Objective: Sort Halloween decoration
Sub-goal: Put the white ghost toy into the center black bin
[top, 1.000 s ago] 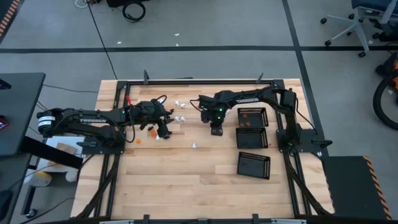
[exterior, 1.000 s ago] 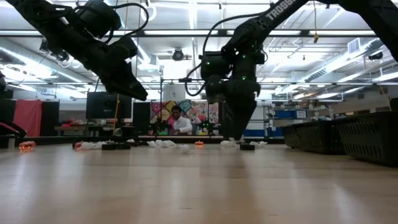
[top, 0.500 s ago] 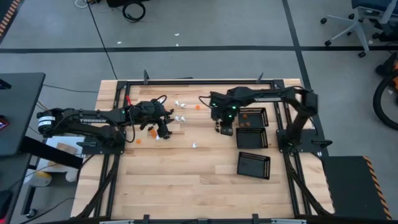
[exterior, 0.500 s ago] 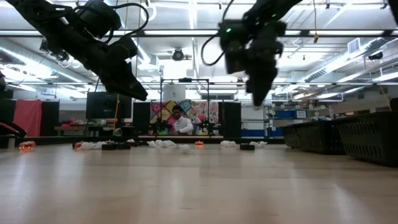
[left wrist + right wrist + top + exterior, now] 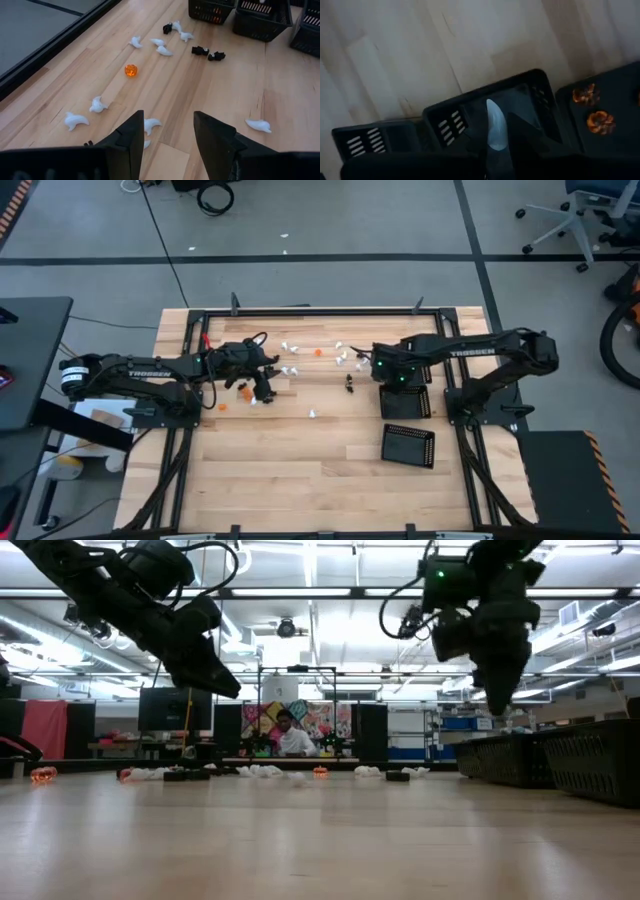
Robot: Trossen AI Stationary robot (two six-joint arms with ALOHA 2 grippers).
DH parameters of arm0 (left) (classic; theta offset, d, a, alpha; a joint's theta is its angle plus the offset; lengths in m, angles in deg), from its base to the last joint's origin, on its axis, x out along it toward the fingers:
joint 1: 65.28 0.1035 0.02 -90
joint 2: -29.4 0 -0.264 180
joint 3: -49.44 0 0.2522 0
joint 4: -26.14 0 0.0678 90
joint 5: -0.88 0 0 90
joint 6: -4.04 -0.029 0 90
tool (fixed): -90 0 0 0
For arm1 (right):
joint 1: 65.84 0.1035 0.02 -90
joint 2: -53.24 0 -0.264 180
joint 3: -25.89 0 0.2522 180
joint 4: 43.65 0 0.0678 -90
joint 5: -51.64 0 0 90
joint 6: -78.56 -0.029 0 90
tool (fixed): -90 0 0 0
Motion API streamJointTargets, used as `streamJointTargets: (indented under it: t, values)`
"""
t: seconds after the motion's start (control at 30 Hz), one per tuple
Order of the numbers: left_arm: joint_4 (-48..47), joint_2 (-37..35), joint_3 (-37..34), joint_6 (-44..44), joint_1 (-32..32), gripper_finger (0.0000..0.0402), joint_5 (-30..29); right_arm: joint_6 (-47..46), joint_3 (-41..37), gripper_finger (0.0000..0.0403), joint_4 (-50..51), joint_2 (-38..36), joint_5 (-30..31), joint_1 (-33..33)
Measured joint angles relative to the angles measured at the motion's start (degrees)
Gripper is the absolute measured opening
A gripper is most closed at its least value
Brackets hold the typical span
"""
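Right gripper (image 5: 495, 142) is pinched on one white ghost piece (image 5: 495, 125), held above the middle tray (image 5: 520, 97). That tray sits between the tray with orange pumpkins (image 5: 590, 107) and a third tray that looks empty (image 5: 370, 137). In the high view the right gripper (image 5: 392, 377) is seen over the tray stack by the right edge of the counter (image 5: 300, 470).

Left gripper (image 5: 165, 135) hangs spread and empty above the loose pieces. A white ghost (image 5: 151, 123) lies just beyond its fingertips.

Remaining pieces are scattered on the counter between the arms:
- more white ghosts (image 5: 76, 120)
- a few orange pumpkins (image 5: 131, 70)
- a few black pieces (image 5: 200, 50) near the trays

Handling, judged:
- Pieces look like light, rigid moulded plastic, far smaller than the gripper.
- Ghosts are curved and tapered, so slipping or flicking out of a pinch is likely. The thick body, across its narrow width, looks the best place to grip, not the tail.
- The pumpkins are round and are expected to roll if nudged.

Hard to make out:
- The shape of the black pieces cannot be told.
- The middle tray's contents are mostly blocked by the right gripper.
- In the low view, pieces show only as small blobs at the far edge of the counter.
- How deep the held ghost sits between the fingers is not visible.
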Motion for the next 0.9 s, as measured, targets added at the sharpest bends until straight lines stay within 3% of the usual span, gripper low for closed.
streamJointTargets:
  t: [0.47, 0.7, 0.9]
  values:
    - [0.2, 0.0, 0.0, -1.8, 0.0, 0.0157, -0.1, -1.6, -5.6, 0.007, -3.6, 1.9, -0.3, -0.2]
    - [0.3, 0.0, 0.0, -2.1, 0.0, 0.0157, -0.1, -1.6, -5.1, 0.0102, -2.7, 1.8, -2.6, -0.5]
    - [0.4, 0.0, 0.0, -2.0, 0.0, 0.0157, -0.1, -1.4, -1.6, 0.0124, 0.2, 1.8, -0.6, -0.9]
